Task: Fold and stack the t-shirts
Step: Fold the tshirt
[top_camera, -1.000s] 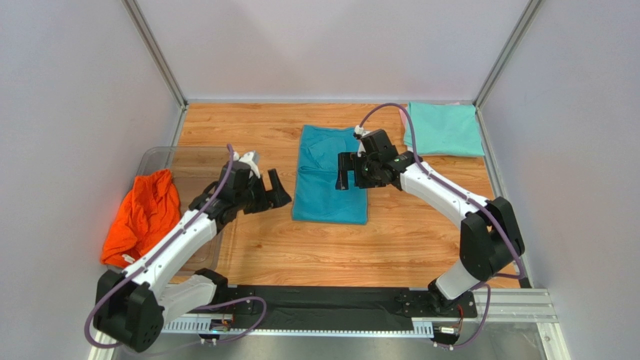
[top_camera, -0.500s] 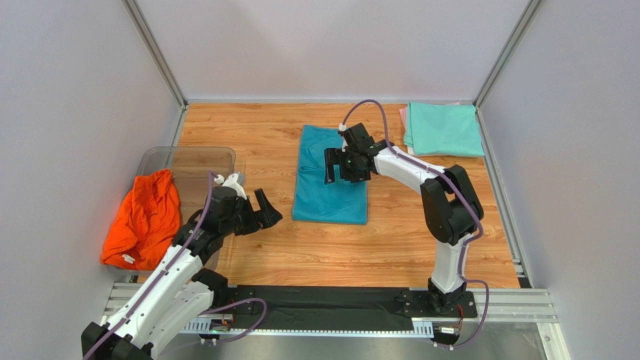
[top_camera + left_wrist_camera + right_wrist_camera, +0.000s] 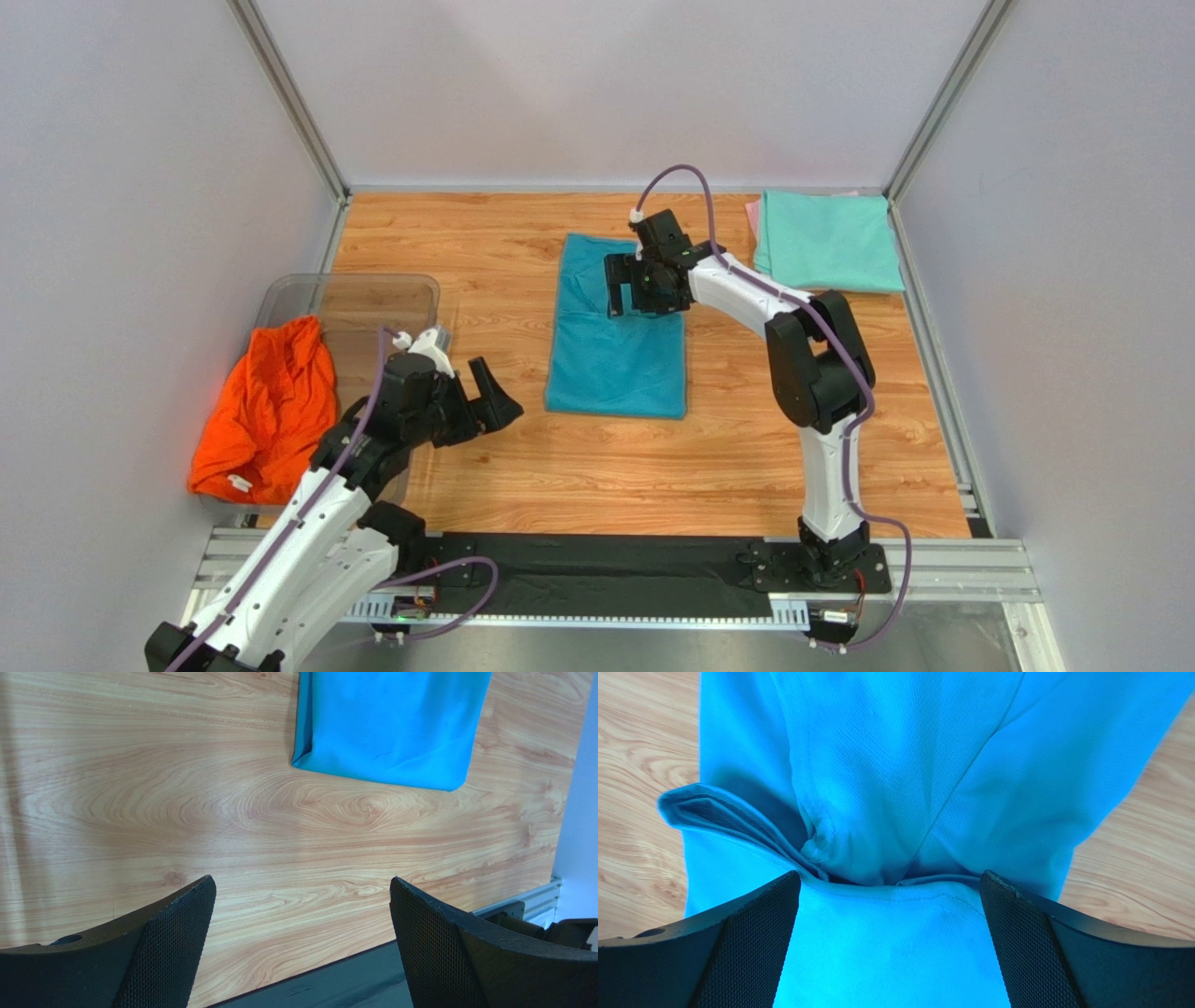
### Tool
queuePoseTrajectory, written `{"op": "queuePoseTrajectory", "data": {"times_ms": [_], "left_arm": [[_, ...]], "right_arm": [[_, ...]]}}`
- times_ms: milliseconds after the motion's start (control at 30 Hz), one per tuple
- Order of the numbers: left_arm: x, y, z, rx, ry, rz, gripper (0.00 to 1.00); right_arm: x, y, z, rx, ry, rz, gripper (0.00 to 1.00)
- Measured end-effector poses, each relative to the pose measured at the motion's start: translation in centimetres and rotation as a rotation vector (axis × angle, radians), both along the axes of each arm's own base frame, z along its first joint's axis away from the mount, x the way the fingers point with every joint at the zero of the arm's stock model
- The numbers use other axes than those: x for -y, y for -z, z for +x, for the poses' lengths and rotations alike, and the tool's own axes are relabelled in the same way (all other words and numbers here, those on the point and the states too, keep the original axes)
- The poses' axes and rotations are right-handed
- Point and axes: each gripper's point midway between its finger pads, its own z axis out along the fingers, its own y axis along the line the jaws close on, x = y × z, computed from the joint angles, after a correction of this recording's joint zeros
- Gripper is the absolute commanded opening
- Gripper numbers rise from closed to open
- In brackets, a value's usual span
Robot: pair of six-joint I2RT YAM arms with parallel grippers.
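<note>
A teal-blue t-shirt (image 3: 615, 357) lies folded lengthwise in the middle of the table. My right gripper (image 3: 619, 287) is open, low over its far end; the right wrist view shows the jaws wide apart over the blue cloth (image 3: 892, 777), with a folded sleeve on the left. My left gripper (image 3: 494, 401) is open and empty over bare wood left of the shirt, whose near end shows in the left wrist view (image 3: 393, 728). An orange t-shirt (image 3: 267, 406) lies crumpled at the left. A folded mint green t-shirt (image 3: 828, 241) lies at the back right on a pale pink one (image 3: 753, 220).
A clear plastic tub (image 3: 351, 301) stands at the left, the orange shirt draped over its left side. Grey walls close in the table on three sides. A black rail (image 3: 603, 567) runs along the near edge.
My right gripper moved away along the blue shirt toward its far end. My left arm drew back toward the near left, away from the shirt.
</note>
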Motion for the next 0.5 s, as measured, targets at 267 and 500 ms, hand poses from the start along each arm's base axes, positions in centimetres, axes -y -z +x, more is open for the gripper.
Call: {"op": "queuePoseTrajectory", "data": {"times_ms": [267,500], "left_arm": [[0.5,-4.1,1.6,0.106,0.015,-0.018,0.98],[1.1,-4.3,3.4,0.137,0.03,-0.003,0.98]], "right_arm": [[3.4,-10.9,-2.3,0.239,0.101,0.051,1.0],[10.1,-18.2,-10.8,0.503,0.283,0.235,1.0]]}}
